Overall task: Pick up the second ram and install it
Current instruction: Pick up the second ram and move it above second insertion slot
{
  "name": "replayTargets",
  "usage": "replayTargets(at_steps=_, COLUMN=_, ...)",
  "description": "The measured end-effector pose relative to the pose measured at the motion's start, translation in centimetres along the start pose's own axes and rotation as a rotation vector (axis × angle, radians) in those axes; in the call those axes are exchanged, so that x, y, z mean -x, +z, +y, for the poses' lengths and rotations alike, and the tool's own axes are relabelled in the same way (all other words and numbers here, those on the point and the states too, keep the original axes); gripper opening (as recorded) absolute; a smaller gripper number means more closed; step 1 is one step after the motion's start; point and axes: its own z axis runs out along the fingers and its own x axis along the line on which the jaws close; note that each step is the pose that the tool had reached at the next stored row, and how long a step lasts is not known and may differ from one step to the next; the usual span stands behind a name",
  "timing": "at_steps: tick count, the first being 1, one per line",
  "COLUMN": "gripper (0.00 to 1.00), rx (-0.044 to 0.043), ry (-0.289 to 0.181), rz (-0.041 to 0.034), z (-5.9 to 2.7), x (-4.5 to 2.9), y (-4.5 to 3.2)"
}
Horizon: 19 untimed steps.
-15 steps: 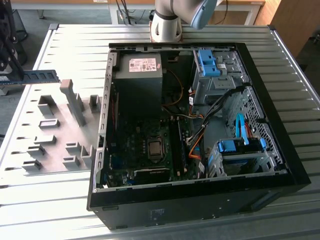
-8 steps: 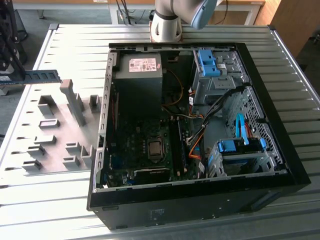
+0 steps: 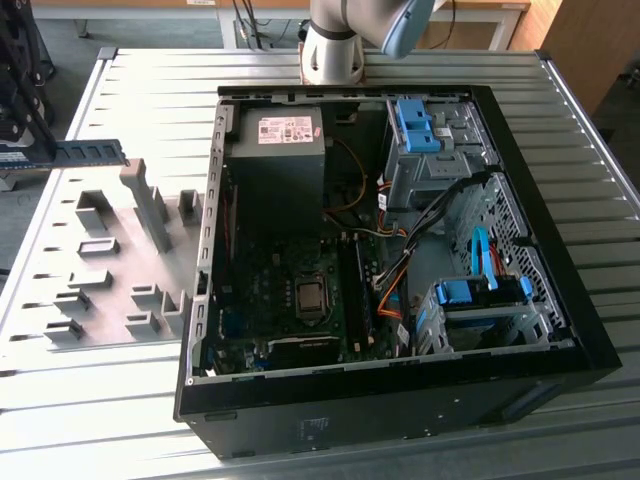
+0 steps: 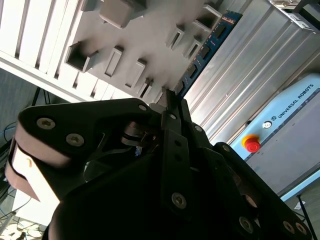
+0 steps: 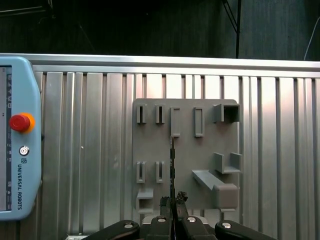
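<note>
The second ram (image 4: 205, 50) is a thin blue-green board with black chips, and my gripper (image 4: 170, 105) is shut on one end of it. In the first wrist view the ram (image 5: 172, 160) appears edge-on as a thin dark line running out from my gripper (image 5: 173, 201), hanging over the grey holder plate (image 5: 185, 155). In the exterior view the ram (image 3: 85, 153) sticks out level from the exterior view's left edge, above the far end of the holder plate (image 3: 110, 260). It is well clear of the open computer case (image 3: 195, 330), whose motherboard (image 3: 290, 290) lies exposed.
Grey holder blocks (image 3: 150, 200) stand up from the plate under the stick. A teach pendant (image 5: 15, 140) with a red stop button lies on the ribbed metal table (image 3: 560, 90). Inside the case are a power supply (image 3: 275, 150), cables and drive bays with blue latches (image 3: 480, 292).
</note>
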Motion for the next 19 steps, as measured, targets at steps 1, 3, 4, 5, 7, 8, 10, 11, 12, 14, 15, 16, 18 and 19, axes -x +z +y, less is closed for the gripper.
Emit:
replayTargets(at_steps=1, gripper=0.14, rx=0.0000, ry=0.000, rz=-0.0001, z=-0.08, x=0.00, y=0.00)
replayTargets(at_steps=3, gripper=0.14, rx=0.0000, ry=0.000, rz=0.0000, z=-0.26, x=0.00, y=-0.01)
replayTargets(at_steps=4, gripper=0.14, rx=0.0000, ry=0.000, rz=0.0000, z=-0.36, x=0.00, y=-0.01)
replayTargets(at_steps=5, gripper=0.14, rx=0.0000, ry=0.000, rz=-0.0001, z=-0.45, x=0.00, y=-0.01)
replayTargets(at_steps=7, gripper=0.14, rx=0.0000, ry=0.000, rz=0.0000, z=-0.66, x=0.00, y=-0.02)
replayTargets(at_steps=8, gripper=0.14, rx=0.0000, ry=0.000, rz=0.0000, z=-0.76, x=0.00, y=-0.03)
replayTargets(at_steps=10, gripper=0.14, rx=0.0001, ry=0.000, rz=0.0000, z=-0.96, x=0.00, y=-0.04)
replayTargets(at_steps=11, gripper=0.14, rx=0.0001, ry=0.000, rz=0.0000, z=-1.06, x=0.00, y=-0.04)
replayTargets(at_steps=12, gripper=0.14, rx=0.0001, ry=0.000, rz=0.0000, z=-1.16, x=0.00, y=-0.04)
replayTargets(at_steps=14, gripper=0.14, rx=0.0000, ry=0.000, rz=0.0000, z=-1.35, x=0.01, y=-0.05)
replayTargets(at_steps=15, gripper=0.14, rx=0.0000, ry=0.000, rz=0.0000, z=-1.44, x=0.01, y=-0.05)
replayTargets(at_steps=16, gripper=0.14, rx=0.0000, ry=0.000, rz=0.0000, z=-1.53, x=0.01, y=-0.05)
replayTargets(at_steps=18, gripper=0.14, rx=0.0000, ry=0.000, rz=-0.0001, z=-1.71, x=0.01, y=-0.05)
replayTargets(at_steps=19, gripper=0.14, rx=0.0000, ry=0.000, rz=-0.0001, z=-1.79, x=0.01, y=-0.06)
